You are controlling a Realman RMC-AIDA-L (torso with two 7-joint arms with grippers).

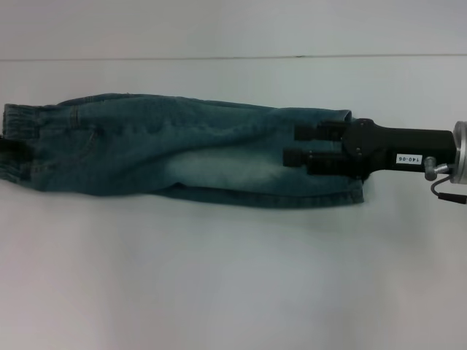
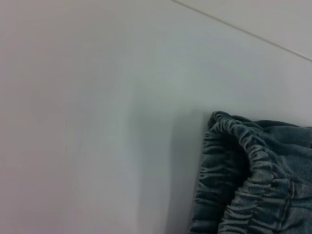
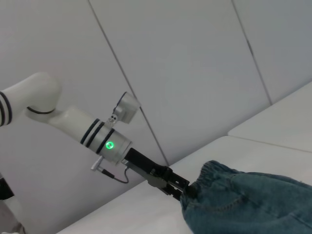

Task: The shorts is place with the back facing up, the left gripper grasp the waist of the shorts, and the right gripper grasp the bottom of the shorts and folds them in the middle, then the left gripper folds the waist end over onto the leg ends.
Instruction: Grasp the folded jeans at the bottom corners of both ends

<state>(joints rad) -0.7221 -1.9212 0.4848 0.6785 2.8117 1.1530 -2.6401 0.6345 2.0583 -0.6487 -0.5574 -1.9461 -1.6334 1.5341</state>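
Observation:
The shorts [image 1: 182, 149] lie folded lengthwise in a long strip across the white table [image 1: 233, 277]. The ruffled waist [image 1: 22, 138] is at the left and the leg ends [image 1: 350, 191] at the right. My left gripper [image 1: 10, 150] shows only as a black tip at the left edge. In the right wrist view this left gripper [image 3: 187, 189] is shut on the waist [image 3: 214, 170]. The left wrist view shows the gathered waist [image 2: 243, 170]. My right gripper [image 1: 303, 144], with its white label, lies over the leg ends with its fingers apart and denim showing between them.
A seam line [image 1: 219, 57] crosses the far side of the table. The left arm [image 3: 73, 122], white with a green light, reaches in from beyond the waist. Bare tabletop lies in front of the shorts.

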